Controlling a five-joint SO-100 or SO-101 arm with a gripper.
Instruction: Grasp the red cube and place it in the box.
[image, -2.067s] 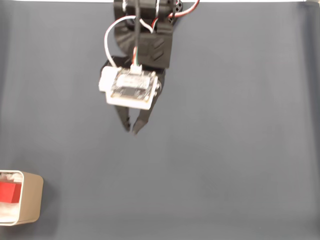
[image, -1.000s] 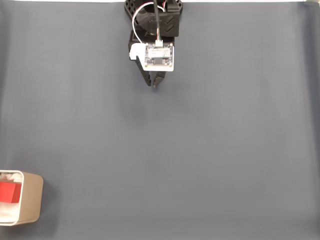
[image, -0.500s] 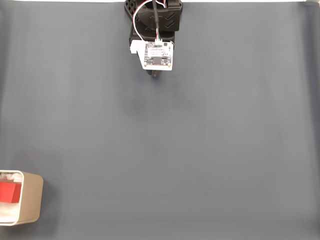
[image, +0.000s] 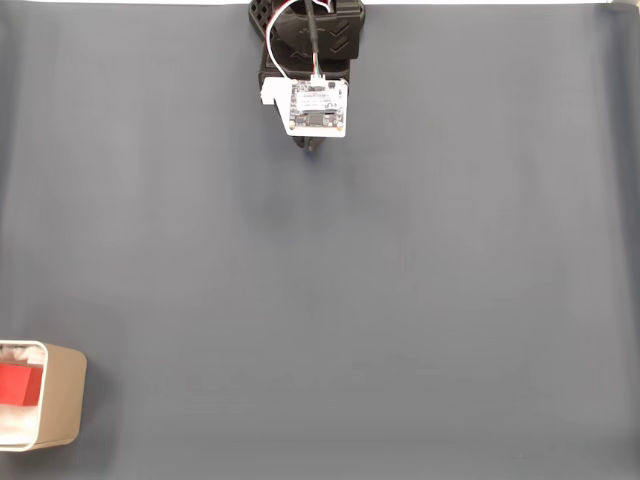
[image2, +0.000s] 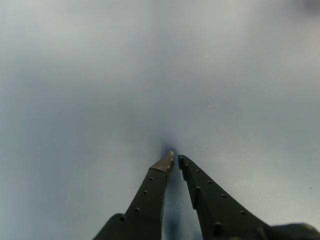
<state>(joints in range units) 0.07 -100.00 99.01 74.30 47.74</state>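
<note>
cubes: 1. red cube (image: 19, 384) inside the box, resting against its white interior, partly cut off by the left edge of the fixed view
boxes: 1. beige box (image: 62, 395) at the bottom-left corner of the fixed view, rounded corners, opening toward the left, partly out of frame
cube vs box: cube fully within the walls, touching the interior; not sticking out past the visible rim
arms: 1. black arm (image: 318, 38) at top centre of the fixed view, folded back near the table's far edge
gripper: 1. gripper (image2: 174, 159) with both black fingers brought together at the tips, only a thin sliver of gap, nothing between them
gripper in fixed view: mostly hidden under the circuit board, just a dark tip (image: 313, 146) poking out below it
circuit boards: 1. white circuit board (image: 319, 107) mounted on the wrist, cables looping up from it
cables: white and red wires (image: 283, 20) plus a dark lead, exact count unclear
table cover: 1. dark grey cloth (image: 400, 300), plain, fine creases
gripper vs box: well apart, opposite ends of the cloth
wrist view background: blurred grey cloth below the fingers
</note>
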